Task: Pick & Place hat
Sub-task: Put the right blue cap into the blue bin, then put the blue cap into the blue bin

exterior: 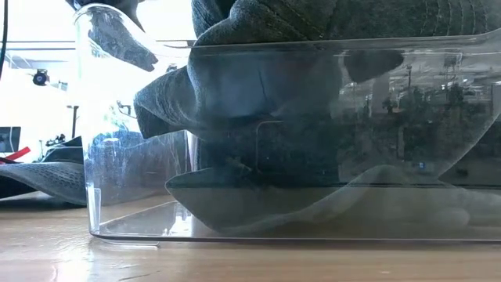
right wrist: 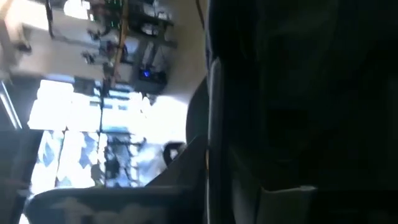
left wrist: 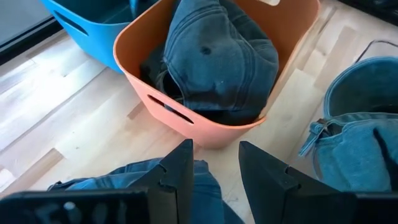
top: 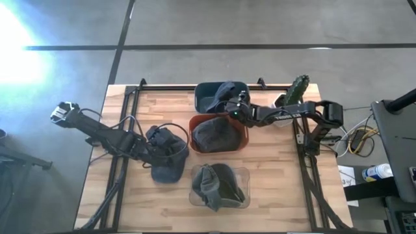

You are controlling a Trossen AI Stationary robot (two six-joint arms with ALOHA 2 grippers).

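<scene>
Right now my left gripper (top: 170,151) is raised over the table's left-middle, its two dark fingers (left wrist: 180,171) above a blue denim hat (top: 168,159) that lies on the wood (top: 130,195) just beside the orange bin (top: 242,133). From my left wrist, the denim shows between and under the fingers, with only a narrow gap left between them.

Ahead of that gripper stands the orange bin, near the table's centre, with a dark grey cap (left wrist: 217,59) filling it. Behind the bin, toward the far edge, is the blue bin (top: 205,91), and my right gripper (top: 235,104) reaches over its rim, against a dark hat (top: 224,92) that rises out of it. Those right fingers are nearly pressed together; the right wrist view is almost wholly dark fabric.

Near the front edge stands a clear bin (top: 244,195) holding another grey hat (top: 218,185), which fills the low view. A green cactus-like thing (top: 296,90) stands at the far right corner.
</scene>
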